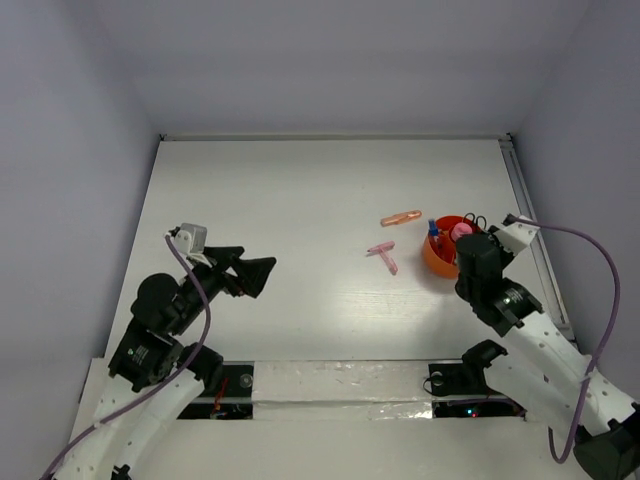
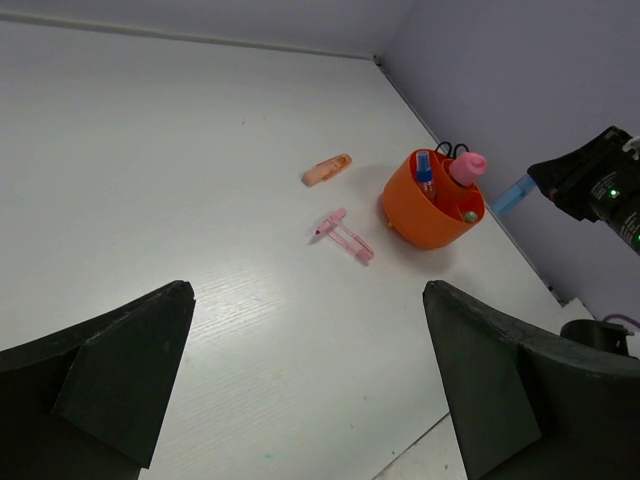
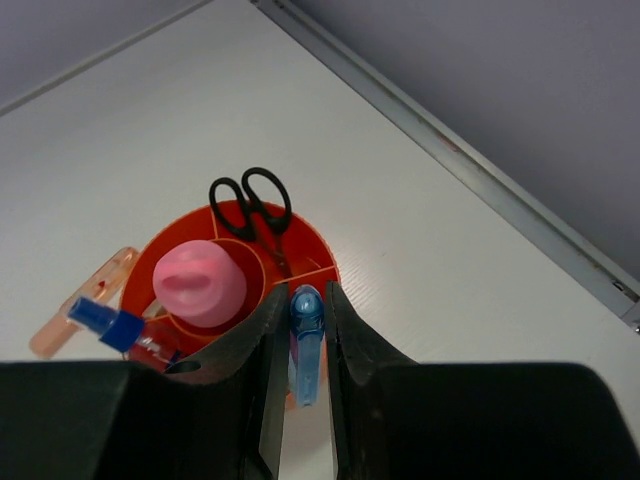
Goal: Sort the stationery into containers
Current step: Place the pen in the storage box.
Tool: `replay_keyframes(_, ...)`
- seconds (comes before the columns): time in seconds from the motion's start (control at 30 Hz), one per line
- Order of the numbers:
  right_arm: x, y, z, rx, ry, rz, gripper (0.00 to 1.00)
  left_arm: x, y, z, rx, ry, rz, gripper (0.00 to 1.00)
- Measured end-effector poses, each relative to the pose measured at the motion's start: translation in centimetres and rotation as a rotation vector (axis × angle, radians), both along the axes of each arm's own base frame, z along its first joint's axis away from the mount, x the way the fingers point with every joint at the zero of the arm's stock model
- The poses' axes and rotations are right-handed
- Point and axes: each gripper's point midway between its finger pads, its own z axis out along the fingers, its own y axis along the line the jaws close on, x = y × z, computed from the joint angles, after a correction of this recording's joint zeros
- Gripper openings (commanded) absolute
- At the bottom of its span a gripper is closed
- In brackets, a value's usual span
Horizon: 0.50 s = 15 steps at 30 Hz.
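Here, clear-blue piece (image 3: 306, 352) sits within right pincer (image 3: 304, 300)

A white table (image 1: 300, 200) with a faint wood grain carries three things, all toward its right side. A round orange-red bowl (image 1: 437, 264) stands near the right edge, which is lined by a metal rail (image 1: 521, 185). Left of the bowl, a pink T-shaped piece (image 1: 384, 254) lies flat. Just beyond it, a peach-coloured stick (image 1: 401, 218) lies on its side, apart from both.
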Motion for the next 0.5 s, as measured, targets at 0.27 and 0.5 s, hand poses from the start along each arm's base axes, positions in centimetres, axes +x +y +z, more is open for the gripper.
replay_keyframes(0.27, 2.3, -1.4, -1.5, -0.063, 0.001, -0.043, 0.00, 2.0, -0.8, -1.9, 0.042, 0.063, -0.001, 0.99)
replay_keyframes(0.5, 4.1, -0.9, -2.4, -0.046, -0.009, -0.011, 0.04, -2.6, -1.7, -0.6, -0.058, 0.053, -0.084, 0.99)
